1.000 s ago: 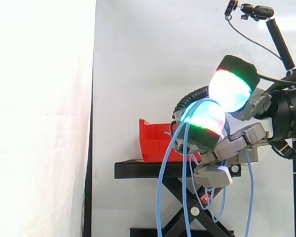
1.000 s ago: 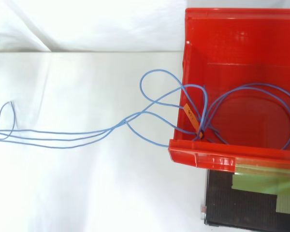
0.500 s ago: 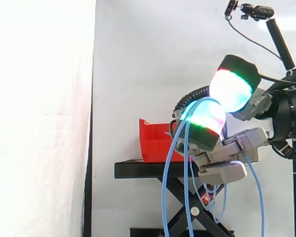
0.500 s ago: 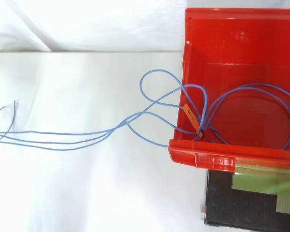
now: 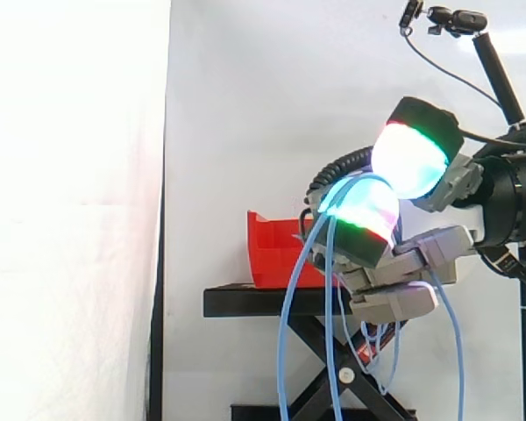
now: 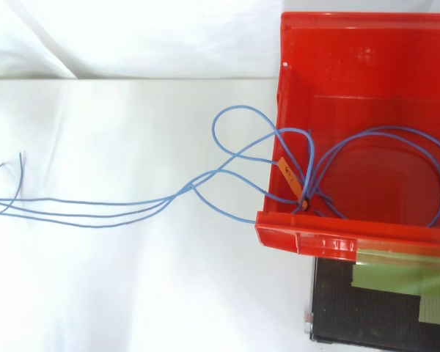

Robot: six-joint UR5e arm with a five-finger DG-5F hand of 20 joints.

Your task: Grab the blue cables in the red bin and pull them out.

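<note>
The red bin (image 6: 367, 59) sits on the black stand (image 5: 245, 303); in the side view the red bin (image 5: 267, 254) stands behind the hand. Blue cables (image 6: 176, 193) loop inside the bin, cross its left wall beside an orange tag (image 6: 284, 170) and stretch off to the left over the white surface. My hand (image 5: 412, 263) hovers in front of the stand at bin height, fingers curled. The blue cables (image 5: 330, 316) run over a glowing fingertip (image 5: 361, 209) and hang down in long loops below the hand.
A white curtain hangs behind and to the left. The scissor legs of the stand (image 5: 320, 386) lie under the hanging loops. A camera arm on a pole (image 5: 495, 70) rises at the upper right. Taped black platform (image 6: 374, 308) shows below the bin's front rim.
The hand stays almost in place. The hanging loops sway slightly, and the loose cable end at the far left of the top view has shifted a little.
</note>
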